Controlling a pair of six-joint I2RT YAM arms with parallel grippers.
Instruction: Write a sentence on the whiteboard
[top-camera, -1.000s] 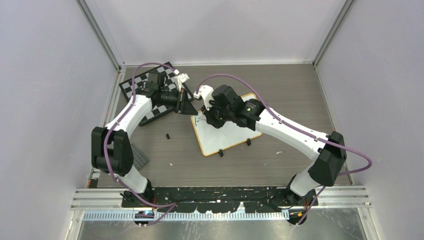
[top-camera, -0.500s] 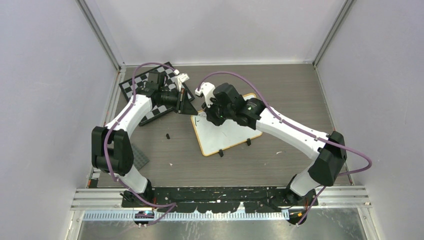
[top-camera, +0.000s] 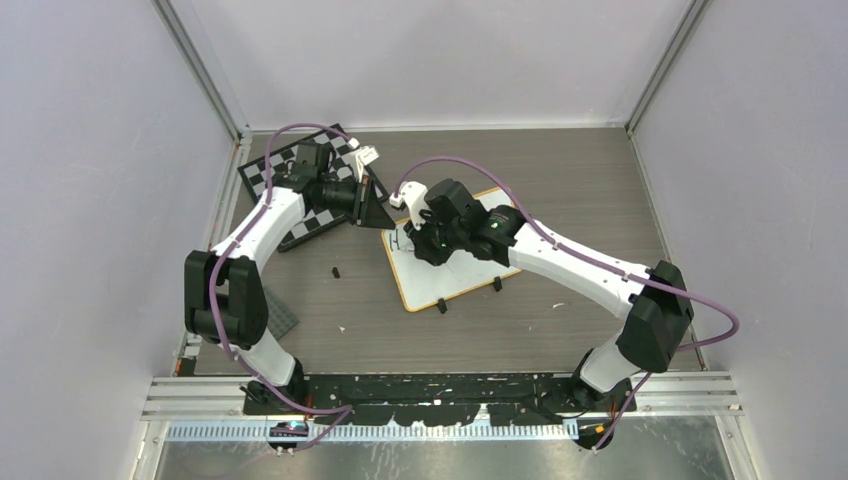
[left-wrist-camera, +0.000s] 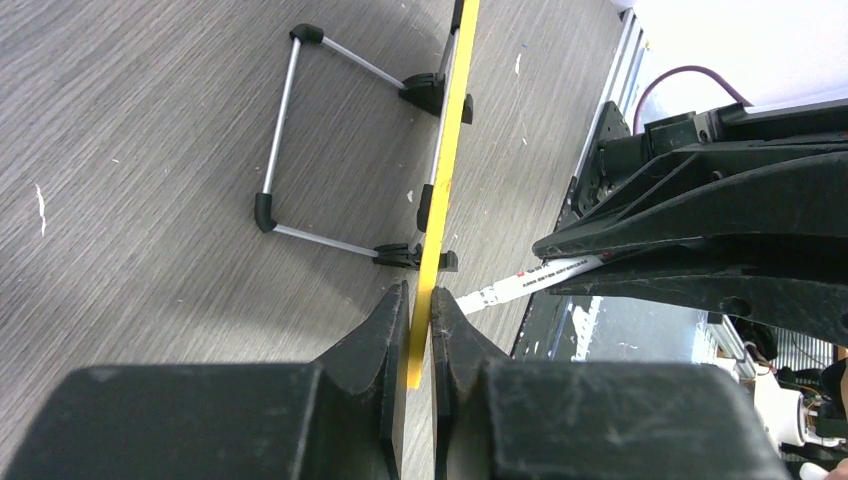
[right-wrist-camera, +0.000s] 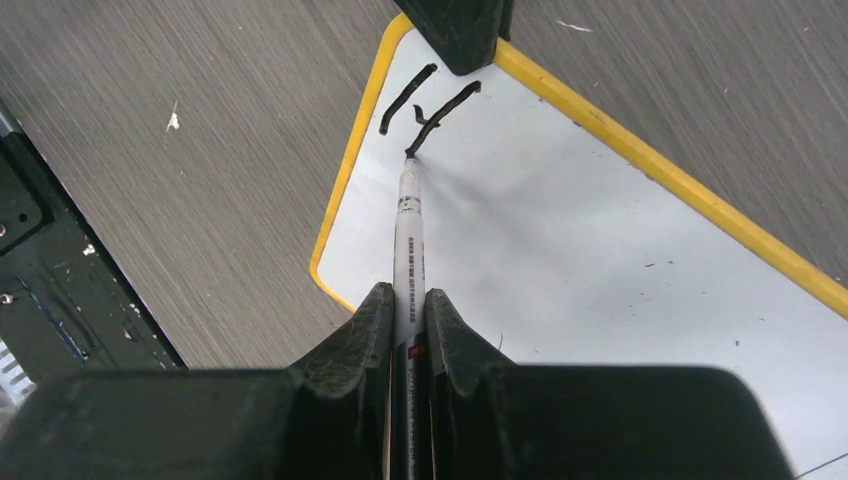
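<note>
Whiteboard (top-camera: 455, 268) mid-worktop (top-camera: 580, 190), skewed; left hand (left-wrist-camera: 420, 312) clenched on its far-left rim; right hand (right-wrist-camera: 408, 300) grasping marker (right-wrist-camera: 409, 230), tip down at end of a dark stroke (right-wrist-camera: 441, 111); risks: thin rim pinch slips under pen pressure, board shifts, line smears; marker may clip left hand.

A chequered chessboard (top-camera: 262, 180) lies far-left on the table (top-camera: 580, 170).

White arm links (top-camera: 262, 222), black joints (top-camera: 655, 320), purple cables (top-camera: 446, 160).
</note>
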